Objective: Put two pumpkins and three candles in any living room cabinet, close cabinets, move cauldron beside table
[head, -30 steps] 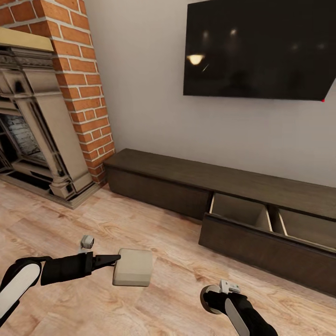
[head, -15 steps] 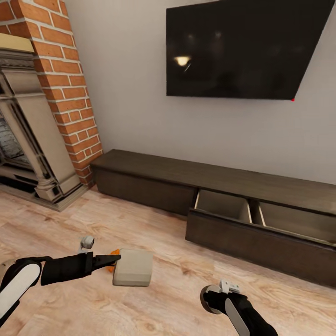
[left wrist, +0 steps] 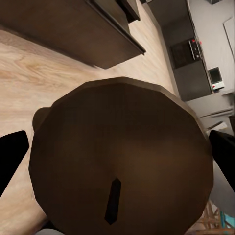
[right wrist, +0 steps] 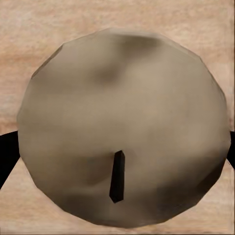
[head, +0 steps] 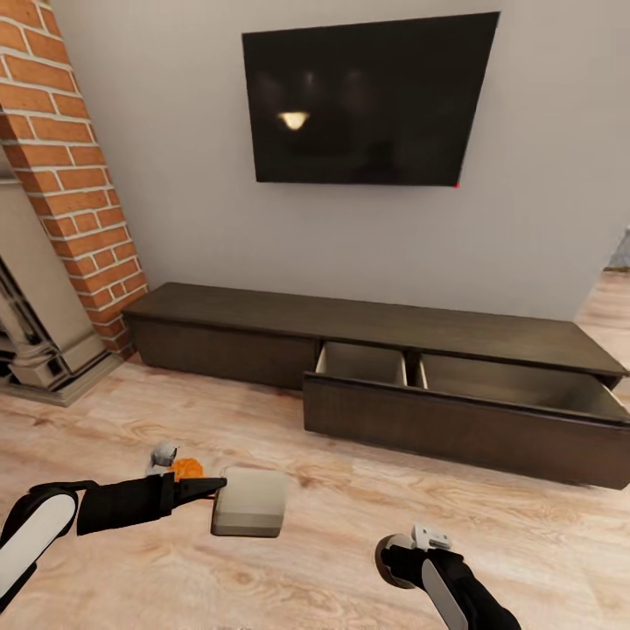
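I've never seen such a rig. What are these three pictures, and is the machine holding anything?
It is a simulated two-armed robot. The big picture comes from a camera on its head, looking over both arms at a living room: a television, a long low cabinet with one drawer open, a wooden floor. The other two come from cameras by each wrist, looking along the fingers. The left gripper is closed on a pale candle; the right gripper on a second candle, its dark wick showing. An orange pumpkin lies on the floor beyond the left arm.
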Robot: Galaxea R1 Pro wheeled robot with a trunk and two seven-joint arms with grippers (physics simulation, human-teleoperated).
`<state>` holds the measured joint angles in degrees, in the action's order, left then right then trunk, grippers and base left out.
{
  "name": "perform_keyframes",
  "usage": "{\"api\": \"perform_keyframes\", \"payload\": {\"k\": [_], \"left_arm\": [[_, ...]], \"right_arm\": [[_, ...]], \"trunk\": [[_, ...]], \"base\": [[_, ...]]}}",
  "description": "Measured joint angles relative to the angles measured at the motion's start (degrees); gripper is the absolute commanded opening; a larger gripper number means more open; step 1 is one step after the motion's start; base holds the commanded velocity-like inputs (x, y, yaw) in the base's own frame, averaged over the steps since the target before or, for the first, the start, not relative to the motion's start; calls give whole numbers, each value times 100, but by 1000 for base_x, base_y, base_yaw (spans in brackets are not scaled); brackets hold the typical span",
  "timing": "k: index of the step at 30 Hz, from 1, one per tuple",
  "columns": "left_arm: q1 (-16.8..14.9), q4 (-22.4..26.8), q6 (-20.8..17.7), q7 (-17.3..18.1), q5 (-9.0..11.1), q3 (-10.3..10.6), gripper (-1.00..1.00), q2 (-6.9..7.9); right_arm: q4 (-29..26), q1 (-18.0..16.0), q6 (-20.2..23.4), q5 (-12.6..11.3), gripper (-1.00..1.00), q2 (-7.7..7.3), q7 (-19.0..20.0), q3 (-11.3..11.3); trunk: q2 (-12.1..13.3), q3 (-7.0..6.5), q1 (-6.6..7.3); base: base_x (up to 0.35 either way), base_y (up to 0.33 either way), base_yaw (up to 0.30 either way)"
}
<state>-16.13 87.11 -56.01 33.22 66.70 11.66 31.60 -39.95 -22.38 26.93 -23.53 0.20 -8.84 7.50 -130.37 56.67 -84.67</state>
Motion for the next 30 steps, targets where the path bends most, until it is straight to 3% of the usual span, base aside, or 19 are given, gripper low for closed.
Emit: {"api": "perform_keyframes", "payload": {"k": [12, 20, 30], "left_arm": [[-1, -2, 3, -1, -1, 0, -100, 0], [1, 1, -6, -3, 39, -2, -100, 1], [0, 0, -2, -5, 5, 8, -100, 0]], "right_arm": [[5, 0, -1, -3, -100, 0, 1, 1], [6, -1, -2, -4, -100, 1, 1, 2], [4, 0, 0, -2, -100, 0, 0, -1]], "trunk": [[0, -53, 2], [0, -65, 2], [0, -108, 4]], "base": [[-14, -9, -254], [0, -10, -68], [96, -176, -219]]}}
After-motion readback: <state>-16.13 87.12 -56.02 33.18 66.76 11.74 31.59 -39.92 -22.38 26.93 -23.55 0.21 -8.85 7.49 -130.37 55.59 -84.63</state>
